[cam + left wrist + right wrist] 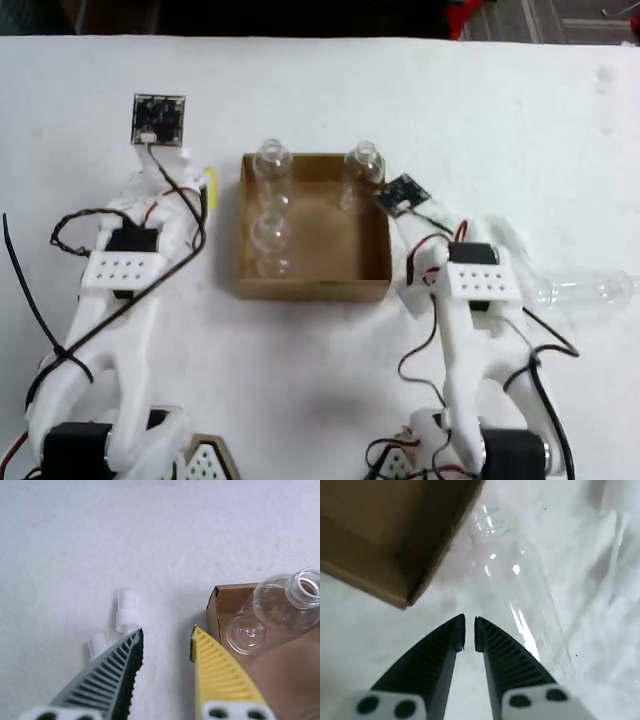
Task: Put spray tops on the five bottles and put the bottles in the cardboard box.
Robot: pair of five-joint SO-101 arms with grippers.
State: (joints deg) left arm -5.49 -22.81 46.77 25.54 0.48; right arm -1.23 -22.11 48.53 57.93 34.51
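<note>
The cardboard box (315, 270) sits mid-table with three clear bottles standing in it, all without tops: two at the back (271, 160) (365, 160) and one nearer the front (270, 238). Another clear bottle (590, 290) lies on the table to the right. My left gripper (167, 630) is open just above the table, left of the box (220, 602), its grey finger beside two white spray tops (126, 611) (98, 642). My right gripper (469, 630) is shut with nothing in it, low by the box's outer corner (410, 587), pointing at a clear bottle (520, 595) lying there.
Both arms flank the box, the left arm's yellow finger (209, 187) close to its left wall. Black cables (60, 235) trail over the white table by the left arm. Open white surface stretches behind the box and at the far left.
</note>
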